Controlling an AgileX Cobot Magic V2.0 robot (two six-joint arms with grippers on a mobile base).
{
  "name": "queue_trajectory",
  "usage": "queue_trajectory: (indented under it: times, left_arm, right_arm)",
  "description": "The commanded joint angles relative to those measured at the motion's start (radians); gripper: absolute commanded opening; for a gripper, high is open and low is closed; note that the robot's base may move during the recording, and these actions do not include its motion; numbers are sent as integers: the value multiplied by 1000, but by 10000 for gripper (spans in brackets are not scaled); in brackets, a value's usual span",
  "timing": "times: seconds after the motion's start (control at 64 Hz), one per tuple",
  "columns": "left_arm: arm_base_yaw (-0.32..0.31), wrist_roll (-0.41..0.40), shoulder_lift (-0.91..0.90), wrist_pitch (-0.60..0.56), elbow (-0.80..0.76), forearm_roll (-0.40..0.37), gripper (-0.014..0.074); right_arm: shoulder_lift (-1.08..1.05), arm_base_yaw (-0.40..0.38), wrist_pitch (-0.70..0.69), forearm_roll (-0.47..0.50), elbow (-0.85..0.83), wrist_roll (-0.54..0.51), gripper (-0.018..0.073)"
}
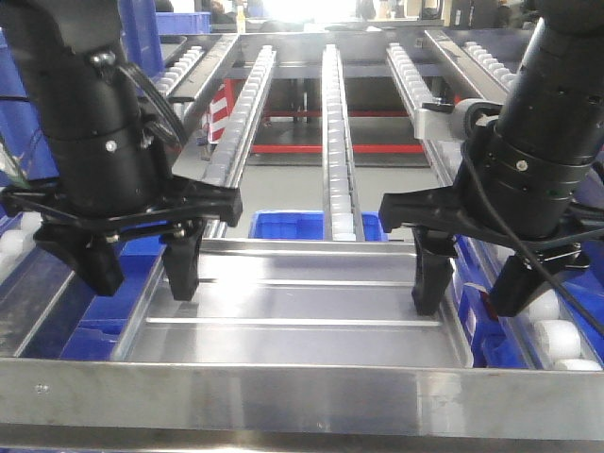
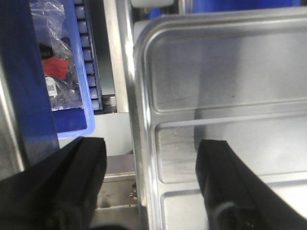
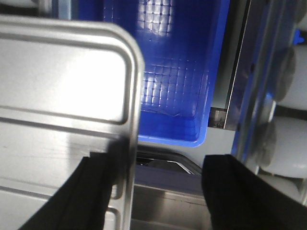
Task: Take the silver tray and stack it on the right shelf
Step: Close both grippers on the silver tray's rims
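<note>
Roller shelf (image 1: 335, 123) slopes behind the silver tray (image 1: 293, 302) and blue bin (image 1: 283, 225).

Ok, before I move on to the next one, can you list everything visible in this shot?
silver tray: one, shiny silver, front centre, just behind the front bar.
roller shelf: one, steel rails with white rollers, several rails sloping away behind the tray.
front bar: one, plain steel, across the bottom of the front view.
blue bins: several, blue, behind the tray and at both its sides.
bags: a few, clear plastic, contents unclear, in the bin left of the tray.
left gripper: one, black, open, straddling the tray's left rim.
right gripper: one, black, open, straddling the tray's right rim.
</note>
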Motion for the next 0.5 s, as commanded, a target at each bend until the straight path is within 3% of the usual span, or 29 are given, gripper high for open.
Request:
queue_trajectory:
  times: [0.0,0.39,0.484]
  left_arm:
    - [1,-11,-31,-24,-28,6,316]
    - [1,-14,6,-25,-28,-5,316]
    - [1,-14,6,-25,-28,-5,316]
  right_arm:
    - [-40,2,-34,-9,-28,-2,508]
    - [-30,2,-21,-9,-28,-2,507]
    - [-27,2,-14,-9,-28,-2,472]
